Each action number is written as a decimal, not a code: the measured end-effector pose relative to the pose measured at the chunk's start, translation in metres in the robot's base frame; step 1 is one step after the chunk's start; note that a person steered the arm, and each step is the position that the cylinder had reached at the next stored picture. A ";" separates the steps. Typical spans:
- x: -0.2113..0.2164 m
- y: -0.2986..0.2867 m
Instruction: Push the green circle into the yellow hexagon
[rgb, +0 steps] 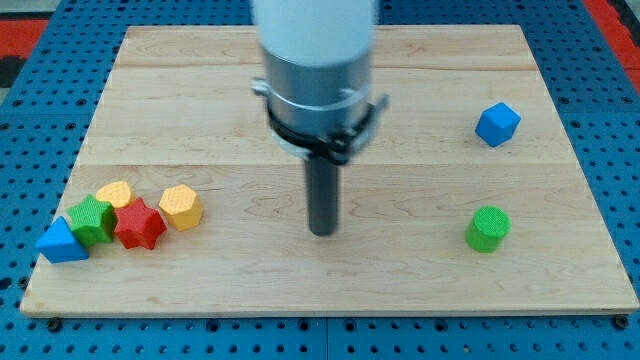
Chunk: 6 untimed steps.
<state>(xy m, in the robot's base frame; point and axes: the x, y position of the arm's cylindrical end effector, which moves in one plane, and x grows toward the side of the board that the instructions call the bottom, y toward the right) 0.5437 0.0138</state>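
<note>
Camera view | rod tip (323, 231) at board centre, bare rod, no jaws to report | green circle (487, 229) lower right, well apart from tip | yellow hexagon (181, 207) lower left, opposite side | tip sits between them

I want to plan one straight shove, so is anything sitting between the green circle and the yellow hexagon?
Only my tip does: it stands on the board roughly midway between the green circle, toward the view's right, and the yellow hexagon, toward the view's left. No block lies between them; the red star sits beyond the hexagon.
</note>
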 end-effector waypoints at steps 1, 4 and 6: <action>0.028 0.036; 0.038 0.087; 0.041 0.295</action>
<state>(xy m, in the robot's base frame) 0.5849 0.3087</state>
